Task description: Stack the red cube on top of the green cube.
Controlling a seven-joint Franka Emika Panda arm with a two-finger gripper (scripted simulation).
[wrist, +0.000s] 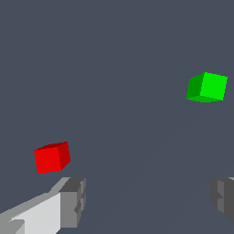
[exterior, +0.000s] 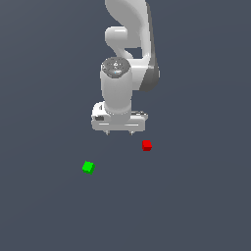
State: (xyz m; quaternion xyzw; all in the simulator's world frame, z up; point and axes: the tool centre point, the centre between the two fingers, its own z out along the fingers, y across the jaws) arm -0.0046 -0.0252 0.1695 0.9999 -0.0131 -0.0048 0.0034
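The red cube (exterior: 146,145) rests on the dark floor, just to the exterior view's right of and slightly below my gripper (exterior: 119,132). Further to the exterior view's left lies the green cube (exterior: 88,167), apart from the red one. My gripper hangs above the floor with its two fingers spread wide and nothing between them. In the wrist view the red cube (wrist: 51,157) sits close beside one fingertip (wrist: 73,201), outside the gap, and the green cube (wrist: 207,87) lies farther off. The gripper (wrist: 148,197) is open there too.
The white arm (exterior: 128,44) rises behind the gripper toward the top of the exterior view. The plain dark grey floor (exterior: 196,206) surrounds both cubes.
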